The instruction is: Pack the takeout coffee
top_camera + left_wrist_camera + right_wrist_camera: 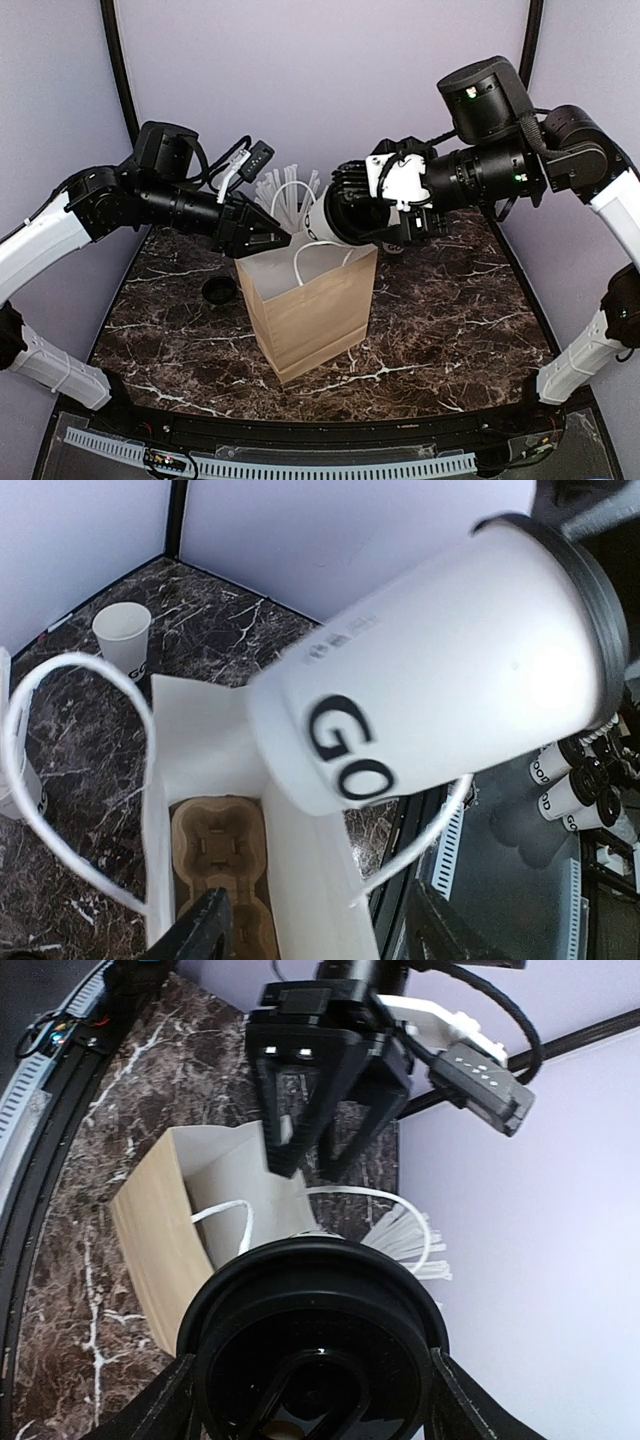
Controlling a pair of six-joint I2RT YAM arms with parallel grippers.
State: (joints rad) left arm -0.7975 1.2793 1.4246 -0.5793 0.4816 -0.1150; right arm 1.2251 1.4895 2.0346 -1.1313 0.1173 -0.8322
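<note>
Lidded coffee [312, 1360]; cup carrier [215, 850] only from left wrist

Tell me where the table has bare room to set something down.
Bare marble lies right of the bag, up to the table edge, and in front of it. Left, a loose lid takes part. Behind and above the bag it is crowded: straws, coffee, left gripper, right gripper.

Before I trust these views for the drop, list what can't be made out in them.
- Top view: the inside of the bag, hidden by its own walls and the coffee cup.
- Right wrist view: the cup's body, hidden behind its lid.
- Left wrist view: the cardboard carrier in the bag, partly covered by the left gripper, partly cut off by the bottom edge.
- Left wrist view: the cup's lettering past "GO", curving out of sight.
</note>
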